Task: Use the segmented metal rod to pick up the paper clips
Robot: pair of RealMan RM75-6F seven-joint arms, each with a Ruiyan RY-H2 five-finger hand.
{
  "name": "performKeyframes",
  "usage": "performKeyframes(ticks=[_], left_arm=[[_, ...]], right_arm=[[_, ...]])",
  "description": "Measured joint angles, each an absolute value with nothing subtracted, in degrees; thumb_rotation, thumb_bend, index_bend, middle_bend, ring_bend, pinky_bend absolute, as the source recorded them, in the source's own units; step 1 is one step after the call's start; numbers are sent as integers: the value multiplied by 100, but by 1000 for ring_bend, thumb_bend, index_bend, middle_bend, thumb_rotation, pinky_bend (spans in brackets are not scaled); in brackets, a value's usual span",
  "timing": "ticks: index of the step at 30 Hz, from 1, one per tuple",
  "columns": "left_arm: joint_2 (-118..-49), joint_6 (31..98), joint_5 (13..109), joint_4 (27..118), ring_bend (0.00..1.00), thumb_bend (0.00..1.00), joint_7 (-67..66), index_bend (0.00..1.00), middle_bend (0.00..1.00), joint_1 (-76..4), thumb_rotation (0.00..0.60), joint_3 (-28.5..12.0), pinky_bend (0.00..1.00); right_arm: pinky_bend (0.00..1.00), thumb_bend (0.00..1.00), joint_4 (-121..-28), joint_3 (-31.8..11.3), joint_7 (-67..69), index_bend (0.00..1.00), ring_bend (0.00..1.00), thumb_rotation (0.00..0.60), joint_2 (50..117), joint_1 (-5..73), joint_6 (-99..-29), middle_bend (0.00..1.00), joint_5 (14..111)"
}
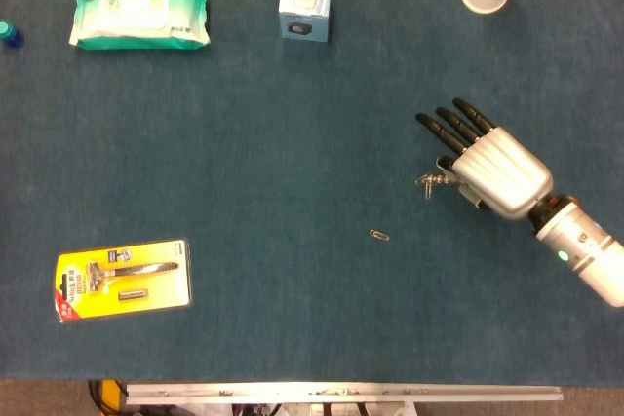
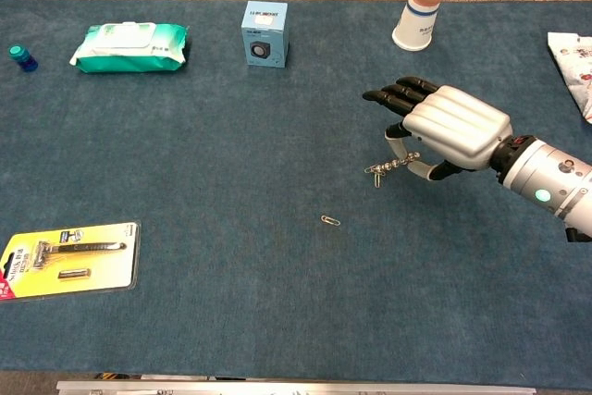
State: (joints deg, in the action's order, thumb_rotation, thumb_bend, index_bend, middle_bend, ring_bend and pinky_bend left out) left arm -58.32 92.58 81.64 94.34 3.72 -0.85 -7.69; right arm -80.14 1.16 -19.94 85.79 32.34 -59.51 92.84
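Evidently, the segmented metal rod (image 2: 400,165) was pinched beneath the right hand (image 2: 450,129), the other fingers (image 1: 451,124) extended. Its long axis was held roughly level, tip pointing left, with clips (image 2: 375,173) hanging there. One paper clip (image 2: 330,220) remained on the table (image 2: 231,191), near-left; lowering the tip there was judged next.

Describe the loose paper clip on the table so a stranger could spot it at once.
Start at the right hand over the blue table. Below and left of the segmented metal rod it holds lies one small paper clip. Unlike the clips hanging at the rod's tip, it lies alone on bare cloth.
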Motion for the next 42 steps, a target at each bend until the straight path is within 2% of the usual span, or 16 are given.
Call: performKeyframes(ticks=[23, 42], left_arm=[[-5863, 9181, 8202, 9435, 384, 255, 271, 543, 462, -130, 600, -736, 609], [-5864, 9169, 8190, 9427, 383, 255, 292, 545, 462, -138, 600, -736, 609]], right_arm=[[11, 305, -8169, 243, -1819, 619, 0, 600, 8159, 2890, -6512, 34, 9331], [11, 303, -7737, 222, -1476, 619, 0, 600, 8314, 2845, -6334, 33, 9129]])
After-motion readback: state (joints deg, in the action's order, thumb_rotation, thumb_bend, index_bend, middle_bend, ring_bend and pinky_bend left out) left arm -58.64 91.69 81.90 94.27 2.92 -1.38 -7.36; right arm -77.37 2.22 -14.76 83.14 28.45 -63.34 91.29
